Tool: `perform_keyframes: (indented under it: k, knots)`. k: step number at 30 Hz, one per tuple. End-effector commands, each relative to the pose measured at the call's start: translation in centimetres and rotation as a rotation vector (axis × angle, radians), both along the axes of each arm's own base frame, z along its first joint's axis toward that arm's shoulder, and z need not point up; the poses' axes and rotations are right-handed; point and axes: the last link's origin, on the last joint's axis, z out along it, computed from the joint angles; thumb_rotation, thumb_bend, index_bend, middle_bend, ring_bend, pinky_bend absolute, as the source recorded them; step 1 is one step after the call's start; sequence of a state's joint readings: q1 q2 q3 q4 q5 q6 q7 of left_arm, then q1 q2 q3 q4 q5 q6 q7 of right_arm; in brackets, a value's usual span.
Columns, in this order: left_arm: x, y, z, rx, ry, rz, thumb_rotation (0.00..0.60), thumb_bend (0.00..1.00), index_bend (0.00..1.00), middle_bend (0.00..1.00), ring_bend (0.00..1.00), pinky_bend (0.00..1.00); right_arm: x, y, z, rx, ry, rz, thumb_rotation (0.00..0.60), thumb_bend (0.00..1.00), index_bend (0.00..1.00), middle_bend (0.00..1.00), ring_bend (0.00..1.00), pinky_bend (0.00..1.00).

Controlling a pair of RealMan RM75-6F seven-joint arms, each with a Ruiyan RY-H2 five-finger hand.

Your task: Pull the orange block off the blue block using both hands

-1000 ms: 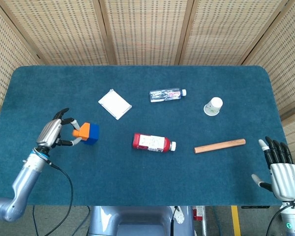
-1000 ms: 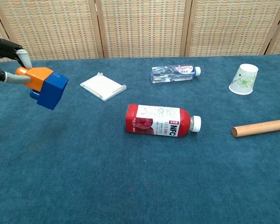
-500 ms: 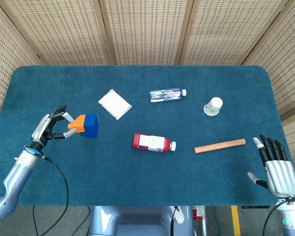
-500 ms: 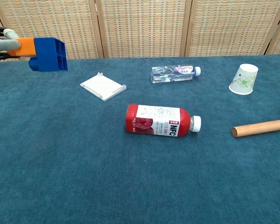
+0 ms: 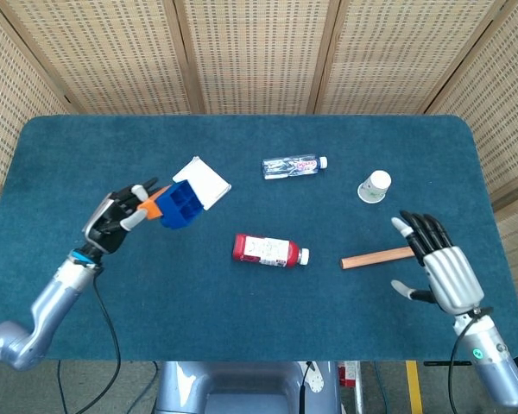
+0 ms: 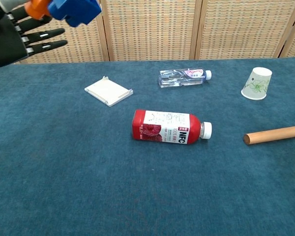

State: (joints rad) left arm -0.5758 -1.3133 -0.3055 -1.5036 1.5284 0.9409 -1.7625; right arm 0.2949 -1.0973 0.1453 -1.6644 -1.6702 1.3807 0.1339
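Since the frame before, left robot hand (image 5: 116,222) lifted the orange block (image 5: 155,205) higher w/ blue block (image 5: 180,205) still attached at its right side, pinched above the counter (image 5: 242,285). Right robot hand (image 5: 440,267) moved inward, fingers spread wide, holding nothing, just beside wooden stick (image 5: 375,256)

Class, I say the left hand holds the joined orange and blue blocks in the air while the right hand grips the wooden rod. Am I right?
Not quite: the right hand grips nothing; in the head view it hangs open beside the wooden rod. The left hand does hold the joined orange block and blue block aloft.
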Motion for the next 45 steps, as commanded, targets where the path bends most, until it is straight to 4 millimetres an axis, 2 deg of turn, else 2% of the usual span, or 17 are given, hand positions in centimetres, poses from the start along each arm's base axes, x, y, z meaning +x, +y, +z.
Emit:
perform_keyframes:
  k: [1, 13, 24, 34, 40, 45]
  knots:
    - [2.1, 0.6, -1.6, -0.042, -0.02, -0.029, 0.6, 0.45, 0.59, 0.56, 0.0, 0.0, 2.6, -2.4, 0.4, 0.009, -0.05, 0.101, 0.6, 0.0, 0.0, 0.0, 0.0, 0.0]
    - [5.5, 2.0, -4.5, -0.096, 0.027, -0.056, 0.6, 0.45, 0.59, 0.56, 0.0, 0.0, 6.1, -6.5, 0.2, 0.055, -0.135, 0.193, 0.6, 0.0, 0.0, 0.0, 0.0, 0.0]
    - [7.0, 2.4, -6.7, -0.143, 0.052, -0.058, 0.6, 0.45, 0.6, 0.57, 0.0, 0.0, 10.9, -9.2, -2.0, 0.134, -0.108, 0.299, 0.6, 0.0, 0.0, 0.01, 0.0, 0.0]
    - [7.8, 1.4, -6.8, -0.154, 0.008, -0.08, 0.6, 0.46, 0.61, 0.58, 0.0, 0.0, 16.5, -8.9, -5.5, 0.181, -0.046, 0.388, 0.6, 0.0, 0.0, 0.07, 0.0, 0.0]
    - [8.2, 0.9, -6.5, -0.155, 0.0, -0.095, 0.6, 0.46, 0.62, 0.59, 0.0, 0.0, 17.6, -8.4, -6.2, 0.187, -0.058, 0.386, 0.6, 0.0, 0.0, 0.1, 0.0, 0.0]
    - [8.5, 0.6, -6.6, -0.168, 0.003, -0.103, 0.6, 0.46, 0.62, 0.59, 0.0, 0.0, 18.2, -8.3, -6.3, 0.177, -0.073, 0.387, 0.6, 0.0, 0.05, 0.16, 0.0, 0.0]
